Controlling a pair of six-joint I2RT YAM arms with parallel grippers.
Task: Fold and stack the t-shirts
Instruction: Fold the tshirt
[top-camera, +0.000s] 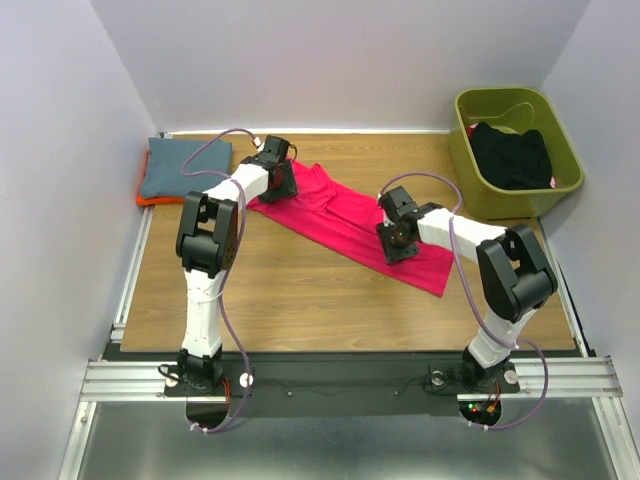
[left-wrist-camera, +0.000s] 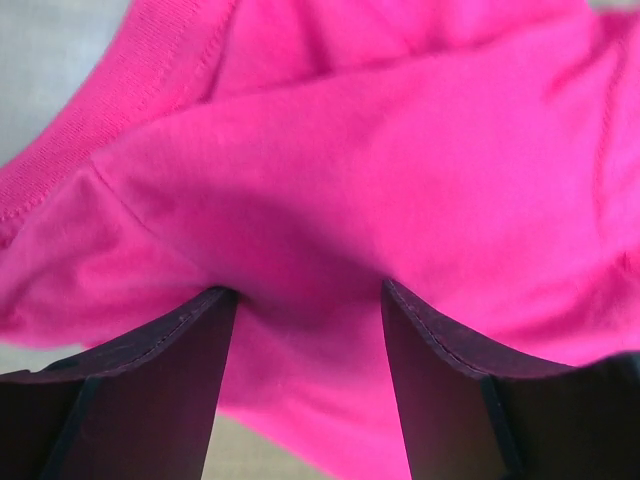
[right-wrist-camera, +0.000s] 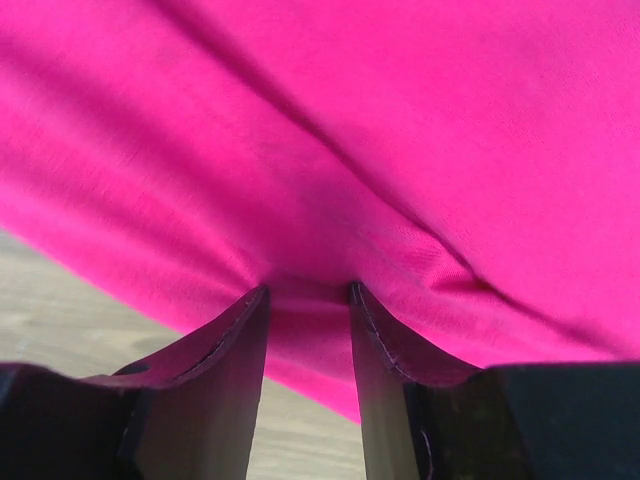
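The magenta-pink t-shirt lies stretched in a slanted band across the middle of the table. My left gripper is down on its upper left end; in the left wrist view the gripper stands open, with pink cloth bulging between the wide-apart fingers. My right gripper sits on the shirt's lower right part. There the gripper is part open over a fold of the pink cloth. A folded slate blue-grey t-shirt rests on an orange one at the back left. A black garment lies in the bin.
The olive-green plastic bin stands at the back right corner, on the table. White walls close in the back and both sides. Bare wooden table shows in front of the shirt, and a metal rail runs along the near edge.
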